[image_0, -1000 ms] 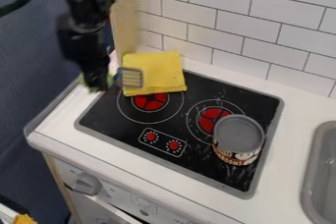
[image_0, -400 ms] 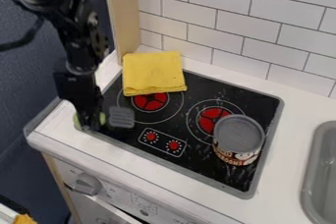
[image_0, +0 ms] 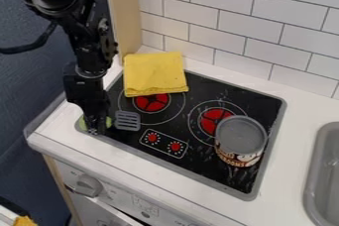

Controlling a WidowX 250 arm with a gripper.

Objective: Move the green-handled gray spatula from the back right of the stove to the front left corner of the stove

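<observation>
Spatula: head lies right of our pincer, long axis crosswise
Pincer: clenched on its green handle, frame left

The claw grips the slotted spatula above the left corner of the cooktop. Yellow cloth: rear edge. Gray-topped can: right side, upright.

Can't see middle of green item, blocked by gripper; can't tell if joined to gray spatula head. Can't see stovetop corner under yellow cloth or red burner part behind can. Can't see sink past right edge.
</observation>
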